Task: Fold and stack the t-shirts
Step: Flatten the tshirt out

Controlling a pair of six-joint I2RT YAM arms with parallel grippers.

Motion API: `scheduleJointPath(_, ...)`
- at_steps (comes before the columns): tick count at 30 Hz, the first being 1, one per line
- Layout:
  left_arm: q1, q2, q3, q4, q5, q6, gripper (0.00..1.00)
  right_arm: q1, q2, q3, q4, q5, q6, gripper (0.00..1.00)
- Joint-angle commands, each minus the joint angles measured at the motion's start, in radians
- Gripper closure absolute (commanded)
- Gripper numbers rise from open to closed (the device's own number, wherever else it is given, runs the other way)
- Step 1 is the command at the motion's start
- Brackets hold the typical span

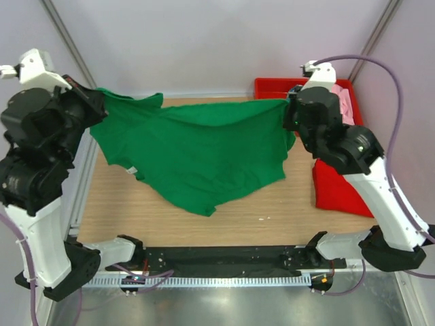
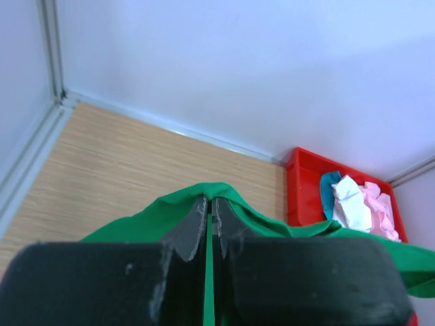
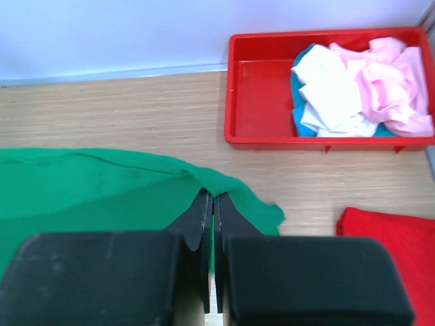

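Green t-shirt (image 1: pixel 197 153) hangs spread across mid table, held up by its far edge btwn both arms. Its near hem sags lowest just left of centre, down toward the wooden table (image 1: pixel 272 214); can't tell how much of it rests there.

Near right: red t-shirt (image 1: pixel 336 190), folded flat on the table, just beside the R arm's forearm and apart from the green one.

Further back, L gripper (image 1: pixel 95 103) sits at far left, raised, jaws pinched tight on the green cloth's left corner. Its wrist view shows fabric bunched around the fingertips (image 2: pixel 194 227), w/ a thin green strip in the slit btwn them. R gripper (image 1: pixel 289 112) is at far right, jaws likewise closed tight on the shirt's right corner, cloth draped over the tips. The shirt's top edge runs btwn the two w/ a slight dip.

Far right corner: red tray (image 1: pixel 272 87) on the table by the back wall, partly hidden behind the R arm. Inside, toward its right end, is a loose pile. A white t-shirt (image 3: pixel 326 88) lies on a teal t-shirt (image 3: pixel 298 81), and a pink t-shirt (image 3: pixel 397 75) is crumpled to the right, touching the white.
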Motion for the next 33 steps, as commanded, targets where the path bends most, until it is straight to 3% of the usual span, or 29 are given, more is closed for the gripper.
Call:
scheduleJointPath(1,0.007,-0.008,0.178,-0.185,-0.028,0.121,1.0,-0.001,-0.098,0.018,-0.017,0.061,-0.084,0.99)
scheduleJointPath(4,0.006,-0.043,0.252,-0.252,-0.013,0.119,1.0,-0.001,-0.146,0.056,-0.067,0.026,-0.065,0.99)
scheduleJointPath(8,0.006,-0.169,0.262,-0.212,-0.016,0.089,1.0,-0.001,-0.214,0.064,-0.065,0.051,-0.099,0.99)
scheduleJointPath(15,0.004,-0.213,0.354,-0.182,-0.076,0.076,1.0,-0.001,-0.229,0.12,-0.152,0.013,-0.082,0.99)
scheduleJointPath(20,0.004,-0.175,0.353,-0.118,-0.093,0.096,1.0,-0.003,-0.26,0.104,-0.181,0.055,-0.068,0.99)
scheduleJointPath(23,0.001,-0.051,0.344,-0.131,-0.113,0.131,1.0,-0.001,-0.231,0.05,-0.184,0.116,-0.057,0.99)
scheduleJointPath(27,0.003,0.116,0.209,-0.084,-0.169,0.182,1.0,-0.001,-0.183,-0.149,-0.065,0.151,-0.06,0.99)
scheduleJointPath(29,0.009,0.18,0.073,0.0,-0.169,0.188,1.0,-0.02,-0.138,-0.275,0.049,0.15,-0.065,0.99)
scheduleJointPath(33,0.05,0.266,-0.131,0.155,-0.113,0.164,1.0,-0.141,-0.007,-0.421,0.205,0.061,-0.053,0.99)
